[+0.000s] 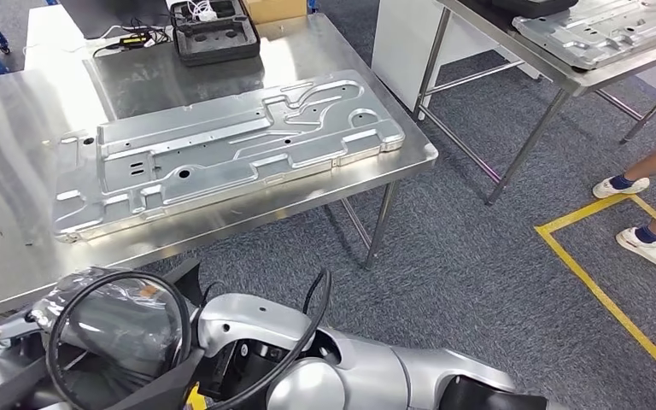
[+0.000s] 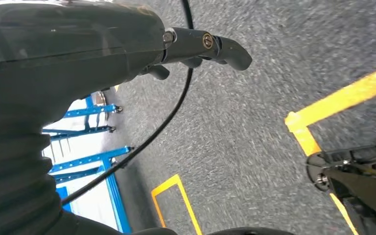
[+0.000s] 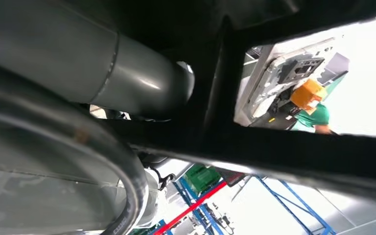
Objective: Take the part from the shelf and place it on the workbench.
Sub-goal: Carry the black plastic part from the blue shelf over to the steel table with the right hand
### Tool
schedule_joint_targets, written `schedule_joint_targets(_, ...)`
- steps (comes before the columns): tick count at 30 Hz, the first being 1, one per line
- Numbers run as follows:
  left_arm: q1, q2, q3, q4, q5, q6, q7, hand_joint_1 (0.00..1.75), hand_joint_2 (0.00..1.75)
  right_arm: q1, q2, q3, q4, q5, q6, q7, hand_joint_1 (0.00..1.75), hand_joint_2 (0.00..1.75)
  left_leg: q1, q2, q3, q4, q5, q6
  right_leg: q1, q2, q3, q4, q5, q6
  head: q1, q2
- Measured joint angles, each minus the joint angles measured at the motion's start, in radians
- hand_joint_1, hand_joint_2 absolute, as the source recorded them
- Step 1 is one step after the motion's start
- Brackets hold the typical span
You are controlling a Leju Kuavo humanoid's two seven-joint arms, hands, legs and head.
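Observation:
A large stamped grey metal part (image 1: 222, 149) lies flat on the steel workbench (image 1: 17, 256) in the head view, reaching almost to the bench's right corner. My silver arms (image 1: 248, 325) hang low near the picture's bottom edge, short of the bench. In the left wrist view my left hand (image 2: 200, 49) hangs over the grey carpet with its dark fingers (image 2: 230, 51) apart and nothing in them. In the right wrist view, the thick grey thumb (image 3: 142, 83) of my right hand shows against dark body parts, and its fingers are hidden.
A black case (image 1: 215, 30) sits at the bench's far edge. A second table (image 1: 564, 81) at the upper right carries another metal panel (image 1: 606, 30). A person's feet (image 1: 649, 248) stand by yellow floor tape (image 1: 598, 290). Blue shelf frames (image 2: 88, 161) stand behind me.

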Motion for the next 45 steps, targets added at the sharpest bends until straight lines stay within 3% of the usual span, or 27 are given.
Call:
schedule_joint_targets(2,0.001,0.002,0.000,0.000,0.001,-0.001,0.000,0.00,1.75,0.000,0.004,0.003,0.000,0.000,0.001,0.000,1.75,0.00,0.001,0.002,-0.087,0.142,-0.054,-0.008,-0.006,0.002,0.030,-0.006,-0.019,-0.012,-0.002,0.000)
schedule_joint_targets(3,0.001,0.003,0.000,0.000,0.002,-0.001,0.000,0.00,1.75,0.001,0.004,0.005,0.000,0.000,0.001,0.000,1.75,0.00,0.003,0.002,-0.107,0.152,-0.058,-0.010,-0.006,0.004,0.040,-0.006,-0.028,-0.011,-0.002,0.000)
schedule_joint_targets(4,0.002,0.004,0.000,0.000,0.003,-0.001,0.001,0.00,1.75,0.002,0.005,0.006,0.000,0.000,0.002,0.000,1.75,0.00,0.006,0.002,-0.112,0.127,-0.039,-0.012,-0.007,0.006,0.053,-0.006,-0.037,-0.009,-0.002,0.000)
schedule_joint_targets(6,0.003,0.008,0.000,0.000,0.005,-0.001,0.001,0.00,1.75,0.002,0.004,0.009,0.000,0.000,0.003,0.000,1.75,0.00,0.014,0.004,-0.091,0.005,0.059,-0.016,-0.009,0.008,0.078,-0.005,-0.057,0.001,-0.002,0.000)
schedule_joint_targets(8,0.004,0.009,0.000,0.000,0.006,-0.002,-0.006,0.00,1.75,0.002,0.005,0.013,0.001,0.000,0.004,0.001,1.75,0.00,0.013,0.007,-0.072,-0.084,0.120,-0.013,-0.007,0.009,0.094,-0.001,-0.077,0.016,-0.003,0.000)
schedule_joint_targets(10,0.006,0.009,0.000,0.000,0.007,-0.003,-0.011,0.00,1.75,0.001,0.005,0.016,0.001,0.000,0.005,0.001,1.75,0.00,0.009,0.008,-0.070,-0.097,0.122,-0.002,-0.006,0.009,0.102,0.004,-0.089,0.031,-0.003,0.000)
schedule_joint_targets(12,0.006,0.009,0.000,0.000,0.007,-0.003,-0.003,0.00,1.75,0.000,0.007,0.016,0.001,0.000,0.005,0.001,1.75,0.00,0.010,0.007,-0.063,-0.099,0.125,0.010,-0.008,0.008,0.101,0.015,-0.097,0.038,-0.002,0.000)
schedule_joint_targets(14,0.005,0.010,0.000,0.000,0.008,-0.003,0.007,0.00,1.75,-0.003,0.008,0.016,0.001,0.000,0.005,0.001,1.75,0.00,0.012,0.007,-0.054,-0.102,0.120,0.021,-0.012,0.007,0.061,0.082,-0.117,0.043,-0.001,0.000)
schedule_joint_targets(17,0.004,0.010,0.000,0.000,0.008,-0.003,0.008,0.00,1.75,-0.002,0.008,0.018,0.001,0.000,0.005,0.002,1.75,0.00,0.011,0.007,-0.043,-0.102,0.104,0.029,-0.016,0.006,-0.064,0.254,-0.170,0.049,0.000,0.000)
schedule_joint_targets(18,0.004,0.010,0.000,0.000,0.009,-0.003,0.009,0.00,1.75,-0.001,0.008,0.018,0.001,0.000,0.005,0.002,1.75,0.00,0.010,0.006,-0.036,-0.102,0.097,0.029,-0.016,0.006,-0.093,0.276,-0.170,0.049,0.000,0.000)
schedule_joint_targets(19,0.005,0.011,0.000,0.000,0.010,-0.003,0.010,0.00,1.75,-0.001,0.008,0.019,0.001,0.000,0.005,0.002,1.75,0.00,0.010,0.005,-0.027,-0.102,0.090,0.029,-0.016,0.005,-0.104,0.264,-0.149,0.047,0.000,0.000)
schedule_joint_targets(22,0.005,0.010,0.000,0.000,0.011,-0.003,0.011,0.00,1.75,-0.001,0.007,0.020,0.001,0.000,0.005,0.003,1.75,0.00,0.010,0.000,0.006,-0.106,0.066,0.023,-0.007,0.003,-0.068,0.096,-0.018,0.034,-0.001,0.000)
schedule_joint_targets(24,0.006,0.010,0.000,0.000,0.012,-0.005,0.010,0.00,1.75,-0.001,0.008,0.021,0.001,0.000,0.006,0.003,1.75,0.00,0.011,-0.001,0.017,-0.110,0.057,0.013,0.003,0.000,-0.046,0.026,0.014,0.022,0.000,0.000)
schedule_joint_targets(27,0.004,0.011,0.000,0.000,0.012,-0.006,0.011,0.00,1.75,-0.002,0.013,0.021,0.001,0.000,0.006,0.004,1.75,0.00,0.008,0.002,0.031,-0.108,0.054,-0.003,0.003,0.001,-0.026,0.008,0.007,0.007,0.001,0.000)
schedule_joint_targets(29,0.002,0.012,0.000,0.000,0.012,-0.006,0.011,0.00,1.75,-0.005,0.017,0.021,0.001,0.000,0.006,0.004,1.75,0.00,0.007,0.005,0.014,-0.059,0.032,-0.005,-0.002,0.001,-0.004,-0.002,0.002,-0.003,0.000,0.000)
schedule_joint_targets(32,0.002,0.012,0.000,0.000,0.012,-0.006,0.010,0.00,1.75,-0.006,0.020,0.021,0.001,0.000,0.006,0.004,1.75,0.00,0.007,0.006,-0.088,0.114,-0.035,-0.010,-0.001,0.002,0.014,-0.004,-0.011,-0.014,-0.001,0.000)
schedule_joint_targets(33,0.002,0.012,0.000,0.000,0.012,-0.006,0.010,0.00,1.75,-0.005,0.020,0.021,0.001,0.000,0.006,0.004,1.75,0.00,0.007,0.006,-0.116,0.148,-0.038,-0.012,0.000,0.004,0.020,-0.004,-0.017,-0.016,-0.001,0.000)
schedule_joint_targets(34,0.003,0.013,0.000,0.000,0.012,-0.006,0.011,0.00,1.75,-0.005,0.020,0.021,0.001,0.000,0.006,0.004,1.75,0.00,0.007,0.006,-0.129,0.147,-0.021,-0.013,0.000,0.006,0.029,-0.003,-0.023,-0.015,-0.001,0.000)
schedule_joint_targets(35,0.003,0.014,0.000,0.000,0.012,-0.006,0.011,0.00,1.75,-0.004,0.020,0.021,0.001,0.000,0.006,0.004,1.75,0.00,0.008,0.007,-0.124,0.108,0.017,-0.013,0.000,0.008,0.039,-0.003,-0.030,-0.013,-0.001,0.000)
schedule_joint_targets(37,0.004,0.017,0.000,0.000,0.013,-0.006,0.011,0.00,1.75,-0.005,0.020,0.021,0.001,0.000,0.007,0.003,1.75,0.00,0.008,0.008,-0.089,-0.018,0.105,-0.012,0.000,0.009,0.060,-0.001,-0.046,-0.006,-0.001,0.000)
schedule_joint_targets(38,0.003,0.017,0.000,0.000,0.013,-0.006,0.007,0.00,1.75,-0.005,0.020,0.021,0.001,-0.001,0.007,0.003,1.75,0.00,0.006,0.009,-0.076,-0.066,0.125,-0.010,0.001,0.009,0.064,0.001,-0.053,-0.001,-0.002,0.000)
schedule_joint_targets(39,0.003,0.018,0.001,0.000,0.013,-0.006,0.004,0.00,1.75,-0.006,0.020,0.022,0.002,-0.001,0.007,0.003,1.75,0.00,0.004,0.010,-0.070,-0.092,0.133,-0.006,0.002,0.009,0.066,0.004,-0.059,0.005,-0.002,0.000)
schedule_joint_targets(43,0.004,0.017,0.001,0.000,0.013,-0.007,0.003,0.00,1.75,-0.012,0.019,0.021,0.002,-0.007,0.008,0.001,1.75,0.00,0.004,0.010,-0.067,-0.103,0.128,0.016,0.001,0.007,0.059,0.019,-0.082,0.025,-0.001,0.000)
schedule_joint_targets(45,0.003,0.017,0.001,0.000,0.013,-0.007,0.004,0.00,1.75,-0.015,0.019,0.021,0.002,-0.011,0.008,0.001,1.75,0.00,0.007,0.011,-0.062,-0.105,0.123,0.025,-0.004,0.005,0.015,0.100,-0.118,0.032,0.000,0.000)
